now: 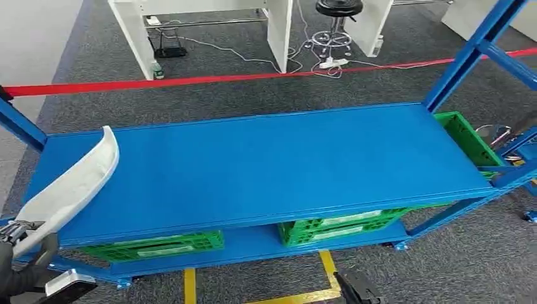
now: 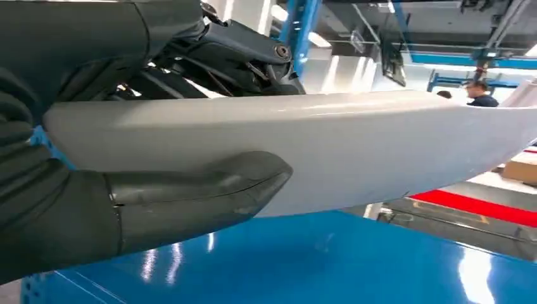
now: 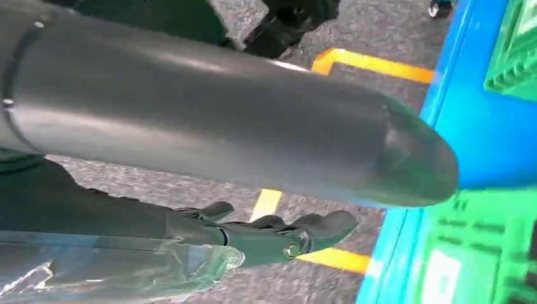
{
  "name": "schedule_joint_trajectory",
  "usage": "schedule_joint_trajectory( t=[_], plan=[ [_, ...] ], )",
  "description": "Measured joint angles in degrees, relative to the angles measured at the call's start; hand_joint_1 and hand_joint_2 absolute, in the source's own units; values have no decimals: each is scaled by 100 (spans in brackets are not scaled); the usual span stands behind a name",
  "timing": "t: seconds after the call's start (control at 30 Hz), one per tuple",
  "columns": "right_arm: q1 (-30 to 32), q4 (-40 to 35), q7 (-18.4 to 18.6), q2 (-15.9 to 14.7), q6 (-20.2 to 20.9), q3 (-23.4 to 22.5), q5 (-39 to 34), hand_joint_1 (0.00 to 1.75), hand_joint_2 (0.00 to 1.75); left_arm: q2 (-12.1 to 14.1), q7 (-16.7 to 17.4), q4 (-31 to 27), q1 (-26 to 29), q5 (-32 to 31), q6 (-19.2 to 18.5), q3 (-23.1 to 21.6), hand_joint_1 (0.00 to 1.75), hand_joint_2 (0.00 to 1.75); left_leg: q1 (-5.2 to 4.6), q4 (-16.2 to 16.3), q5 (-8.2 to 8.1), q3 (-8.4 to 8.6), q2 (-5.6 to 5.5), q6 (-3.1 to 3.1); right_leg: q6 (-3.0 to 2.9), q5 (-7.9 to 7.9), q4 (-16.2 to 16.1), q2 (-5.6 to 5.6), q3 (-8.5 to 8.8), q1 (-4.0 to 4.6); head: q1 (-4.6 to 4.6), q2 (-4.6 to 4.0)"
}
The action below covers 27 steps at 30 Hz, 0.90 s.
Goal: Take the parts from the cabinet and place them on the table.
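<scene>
Our left robot hand grips the long, curved white plastic part by its near end. Its long axis runs up and away from that hand, over the near left corner of the blue metal shelf. The right robot hand hangs beside the rack, fingers loosely spread and holding nothing. We cannot see the tabletop meant to receive the part.

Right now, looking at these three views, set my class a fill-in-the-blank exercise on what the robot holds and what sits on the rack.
1. The left hand grips a long curved part coloured ____.
2. The part's far end lies over the ____ shelf.
3. The crates under that shelf are ____.
4. The right hand holds ____, its fingers apart above the floor.

Missing words: white; blue; green; nothing
</scene>
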Motion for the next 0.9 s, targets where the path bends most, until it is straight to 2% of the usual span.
schedule_joint_trajectory(
  t=[0.03, 0.07, 0.1, 0.17, 0.2, 0.23, 0.27, 0.3, 0.33, 0.37, 0.4, 0.43, 0.47, 0.5, 0.53, 0.57, 0.6, 0.63, 0.67, 0.7, 0.73, 0.77, 0.8, 0.83, 0.87, 0.9],
  plan=[
    [14, -17, -2, -2, -68, -33, -20, 0, 0, -4, 0, -2, 6, -45, 43, -22, 175, 175, -8, 27, 1, 4, 45, -52, 15, 34, -402, -217, 192, -4, 4, 0],
    [57, -22, -11, 0, -92, -48, -35, 0, 0, -4, 13, -9, 20, -106, 106, -51, 175, 175, -24, 29, 15, 19, 61, -93, -29, 190, -269, -237, 133, 29, -9, 0],
    [93, -31, -22, -5, -127, -77, -37, 0, 0, 4, 55, -13, 28, -134, 231, -116, 175, 175, -21, 50, 29, 32, 89, -132, -98, 174, -272, -199, 26, 41, 2, 0],
    [235, -50, -22, -40, -177, -155, -42, 0, 0, 33, 195, -15, 28, -191, 438, -302, 175, 175, -11, 13, 71, 39, 179, -214, -209, 156, -245, -87, -38, 48, -13, 0],
    [313, -57, -22, -51, -197, -184, -48, 0, 0, 52, 243, -13, 25, -200, 508, -377, 175, 175, 3, 18, 91, 26, 206, -258, -279, 222, -267, -40, -83, 43, -9, 0],
    [373, -59, -20, -72, -221, -227, -55, 0, 0, 85, 284, -13, 15, -228, 563, -460, 175, 175, 24, 100, -121, -20, 48, -301, -324, 279, -268, 5, -131, 28, -16, 0],
    [415, -74, -20, -92, -252, -267, -63, 0, 0, 101, 326, -13, 19, -252, 600, -527, 175, 175, 21, 362, -471, -99, -102, -304, -367, 341, -268, 50, -153, 28, -18, 0],
    [449, -109, -20, -96, -256, -299, -70, 0, 0, 127, 359, -13, 11, -261, 628, -593, 175, 175, 15, 782, -825, -220, -202, -305, -392, 408, -266, 109, -231, 32, -31, 0],
    [470, -124, -20, -105, -262, -323, -70, 0, 0, 146, 374, -13, -9, -268, 639, -654, 175, 175, 8, 1280, -1123, -351, -251, -300, -410, 474, -261, 186, -314, 45, -30, 0],
    [500, -131, -20, -107, -271, -345, -70, 0, 0, 164, 391, -13, -36, -285, 650, -709, 175, 175, 0, 1698, -1312, -434, -269, -284, -415, 533, -257, 262, -396, 60, -26, 0],
    [541, -148, -20, -116, -276, -378, -70, 0, 0, 181, 435, -11, -63, -309, 661, -772, 175, 175, -5, 1807, -1326, -391, -276, -263, -409, 580, -256, 331, -458, 73, -28, 0],
    [573, -155, -20, -123, -278, -398, -70, 0, 0, 192, 452, -11, -78, -314, 667, -809, 175, 175, -9, 1672, -1232, -230, -286, -237, -398, 625, -255, 399, -512, 77, -22, 0],
    [594, -157, -20, -127, -278, -411, -70, 0, 0, 205, 459, -11, -86, -316, 672, -844, 175, 175, -12, 1308, -1059, 36, -303, -207, -383, 670, -255, 473, -560, 79, -26, 0],
    [609, -160, -20, -127, -278, -424, -70, 0, 0, 227, 459, -11, -89, -322, 678, -866, 175, 175, -17, 760, -872, 401, -363, -176, -364, 717, -255, 554, -607, 78, -24, 0],
    [613, -188, -20, -127, -278, -437, -70, 0, 0, 234, 459, -11, -99, -327, 683, -894, 175, 175, -13, 252, -773, 744, -544, -142, -342, 767, -251, 631, -639, 69, -26, 0],
    [612, -214, -20, -129, -278, -439, -70, 0, 0, 249, 459, -11, -117, -329, 683, -914, 175, 175, -7, -86, -849, 933, -771, -121, -301, 816, -242, 695, -699, 94, -26, 0],
    [614, -223, -20, -136, -278, -450, -70, 0, 0, 256, 463, -11, -117, -329, 689, -931, 175, 175, -9, -33, -774, 884, -725, -144, -273, 880, -265, 762, -702, 85, -13, 0],
    [625, -232, -20, -138, -278, -463, -72, 0, 0, 264, 463, -11, -124, -329, 696, -947, 175, 175, -24, -45, -785, 865, -696, -132, -228, 925, -279, 815, -717, 72, -33, 0],
    [642, -234, -20, -138, -278, -472, -72, 0, 0, 278, 463, -11, -133, -331, 698, -960, 175, 175, -45, -28, -766, 850, -647, -102, -177, 979, -321, 868, -722, 58, -28, 0],
    [675, -234, -17, -153, -278, -481, -72, 0, 0, 280, 463, -11, -139, -329, 698, -978, 175, 175, -20, -64, -697, 833, -570, -44, -124, 1040, -361, 937, -805, 66, -39, 0],
    [708, -240, -17, -180, -280, -492, -83, 0, 0, 282, 465, -11, -177, -329, 711, -1015, 175, 175, -3, -81, -641, 784, -472, 3, -126, 934, -285, 695, -820, 78, -22, 0],
    [725, -249, 13, -177, -273, -492, -77, 0, 0, 288, 472, -11, -180, -338, 729, -1043, 175, 175, -15, -81, -596, 720, -428, 67, -119, 624, -69, 382, -914, 95, 31, 0],
    [727, -273, 41, -179, -267, -502, -48, 0, 0, 301, 496, -11, -176, -346, 798, -1075, 175, 175, -37, -81, -549, 659, -348, 87, -95, 245, 333, 240, -1030, 83, 48, 0],
    [722, -302, 77, -179, -258, -522, -24, 0, 0, 317, 551, -11, -182, -355, 843, -1121, 175, 175, -51, -78, -498, 594, -261, 95, -80, -81, 818, 185, -1155, 69, 46, 0],
    [717, -321, 114, -179, -256, -527, 4, 0, 0, 341, 577, -11, -197, -362, 890, -1167, 175, 175, -58, -75, -449, 537, -181, 98, -60, -261, 1239, 175, -1241, 66, 48, 0],
    [724, -339, 138, -179, -256, -529, 22, 0, 0, 354, 590, -9, -217, -362, 925, -1202, 175, 175, -60, -69, -399, 475, -96, 95, -41, -261, 1510, 175, -1250, 64, 48, 0]
  ],
)
